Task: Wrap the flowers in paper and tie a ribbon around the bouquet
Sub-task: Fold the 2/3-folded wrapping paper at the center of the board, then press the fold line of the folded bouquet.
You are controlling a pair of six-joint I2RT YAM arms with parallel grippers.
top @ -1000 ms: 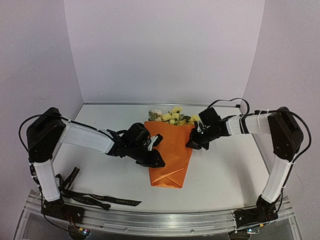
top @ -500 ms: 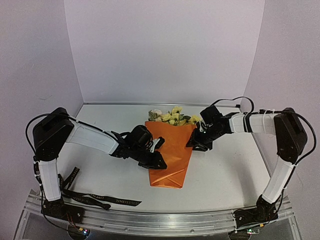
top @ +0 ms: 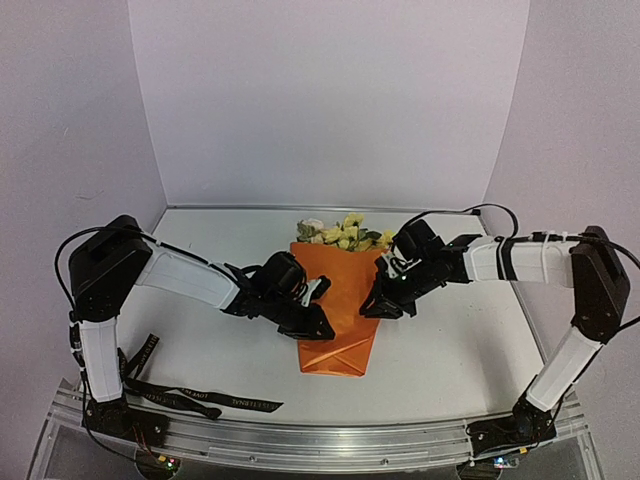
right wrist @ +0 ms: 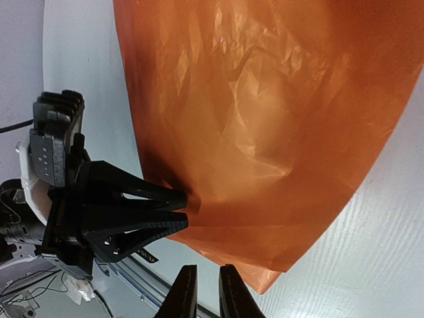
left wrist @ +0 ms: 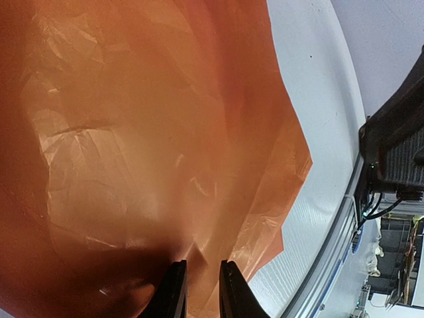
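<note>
The bouquet (top: 345, 300) lies mid-table: an orange paper (left wrist: 165, 132) cone with its folded point toward me and the pale yellow flowers (top: 340, 233) sticking out at the far end. My left gripper (top: 312, 326) sits at the cone's left edge, its jaws part open at the paper (right wrist: 265, 119); the right wrist view shows the left gripper (right wrist: 185, 211) lying over that edge. My right gripper (top: 374, 306) hovers at the cone's right edge. Its jaws stand a narrow gap apart with nothing between them. The black ribbon (top: 200, 397) lies loose at the near left.
The white table (top: 450, 340) is walled by pale panels at the back and sides. A metal rail (top: 320, 435) runs along the near edge. The ribbon trails past the left arm's base (top: 105, 410).
My right gripper has let go near the flowers and slid down and left along the cone's right edge, its jaws opening and then narrowing. The left gripper has barely moved.
</note>
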